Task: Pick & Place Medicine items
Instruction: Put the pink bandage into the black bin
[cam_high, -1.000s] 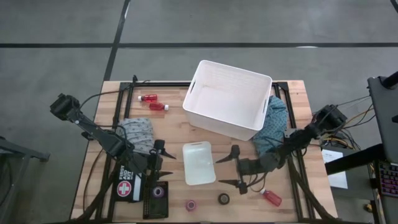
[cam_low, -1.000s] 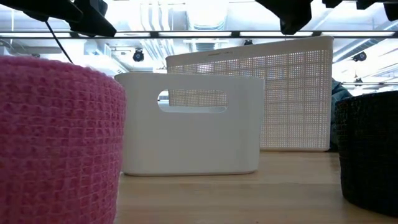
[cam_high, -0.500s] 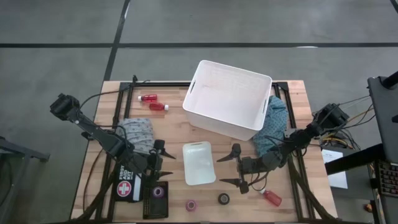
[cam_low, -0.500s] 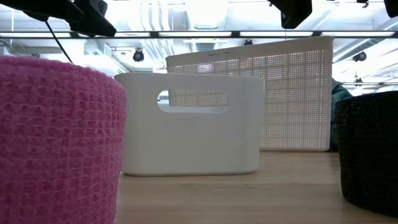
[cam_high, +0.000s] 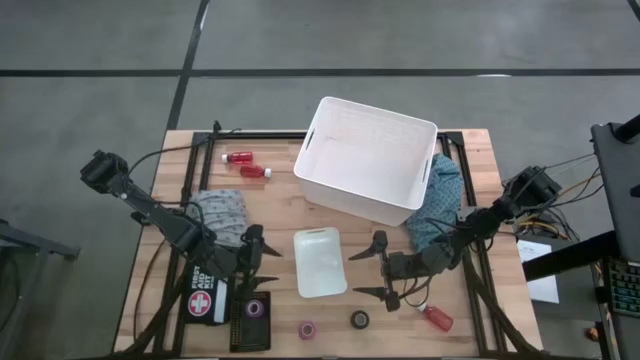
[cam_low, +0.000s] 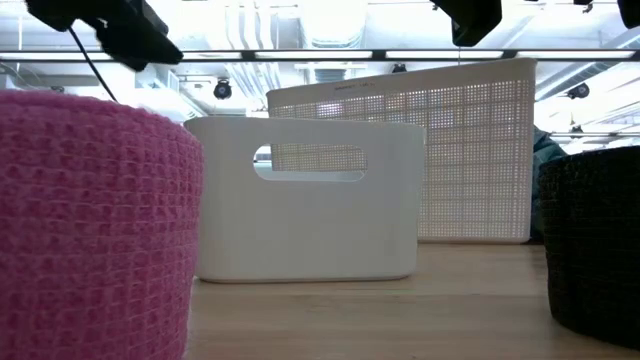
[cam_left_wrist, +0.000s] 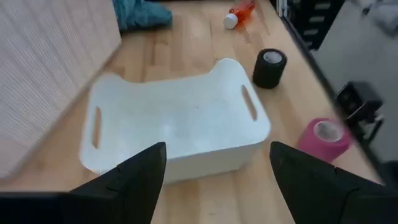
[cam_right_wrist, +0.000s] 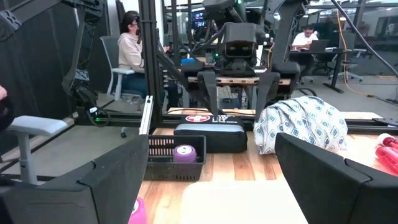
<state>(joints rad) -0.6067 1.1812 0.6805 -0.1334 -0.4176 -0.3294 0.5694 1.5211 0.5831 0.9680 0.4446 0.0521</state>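
Two red bottles with white caps (cam_high: 238, 157) (cam_high: 255, 171) lie at the far left of the table. A third red bottle (cam_high: 436, 318) lies near the front right. A pink tape roll (cam_high: 307, 329) and a dark tape roll (cam_high: 360, 319) stand on end at the front edge. My left gripper (cam_high: 259, 259) hovers open just left of a small white bin (cam_high: 320, 262). My right gripper (cam_high: 373, 269) hovers open just right of the bin. Neither has anything between its fingers.
A big white basket (cam_high: 368, 160) stands at the back. A patterned cloth (cam_high: 222, 212) lies on the left, a teal cloth (cam_high: 440, 205) on the right. A first-aid pouch (cam_high: 203, 300) and a black tray with a purple roll (cam_high: 256, 308) sit front left.
My left gripper has rolled a little about its own pointing line without changing place. Nothing on the table has moved.
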